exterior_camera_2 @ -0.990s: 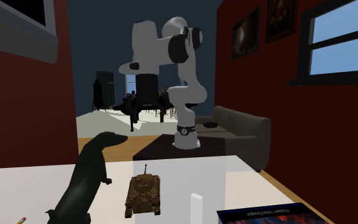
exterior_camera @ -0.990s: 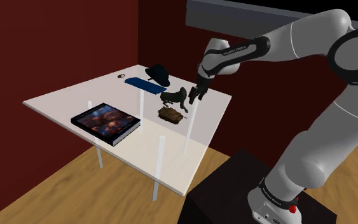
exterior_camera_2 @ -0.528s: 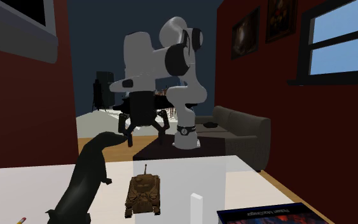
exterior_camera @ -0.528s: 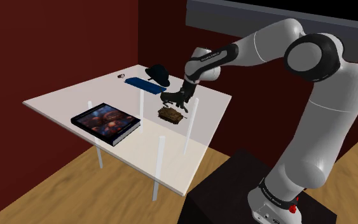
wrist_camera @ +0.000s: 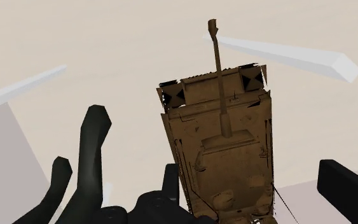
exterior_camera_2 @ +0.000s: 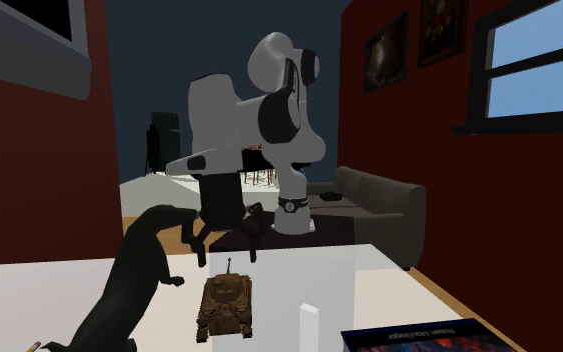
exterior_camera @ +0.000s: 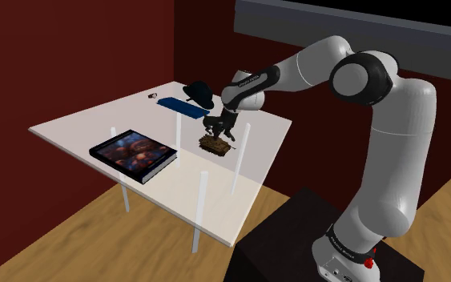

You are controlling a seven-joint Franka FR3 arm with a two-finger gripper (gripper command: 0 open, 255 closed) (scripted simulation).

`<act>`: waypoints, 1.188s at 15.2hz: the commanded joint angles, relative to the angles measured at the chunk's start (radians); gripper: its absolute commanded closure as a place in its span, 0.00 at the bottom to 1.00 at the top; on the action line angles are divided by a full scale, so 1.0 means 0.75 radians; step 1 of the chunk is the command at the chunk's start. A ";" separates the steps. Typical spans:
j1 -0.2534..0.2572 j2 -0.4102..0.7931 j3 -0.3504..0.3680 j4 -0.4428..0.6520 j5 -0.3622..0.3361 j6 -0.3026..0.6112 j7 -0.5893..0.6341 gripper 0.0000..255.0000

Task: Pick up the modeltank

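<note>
— Where do we find the model tank (exterior_camera: 215, 144)?

— On the white table (exterior_camera: 79, 124), just beside the black animal figurine (exterior_camera_2: 129, 295). It sits in the same spot as a second ago, and we see no shift in it.

— And the gripper (exterior_camera_2: 226, 244)?

— It is lower than half a second back. In the second exterior view it has dropped from well above the tank to just over the turret. In the shoulder view the arm has swung left and down.

— The fingers?

— They are spread wide, as before. In the wrist view the hull lies between them, unclasped.

— Is the figurine close?

— It is right beside the gripper, and we cannot tell whether they touch.
</note>
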 commanded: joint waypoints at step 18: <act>-0.003 0.008 0.001 0.000 0.004 0.008 -0.007 1.00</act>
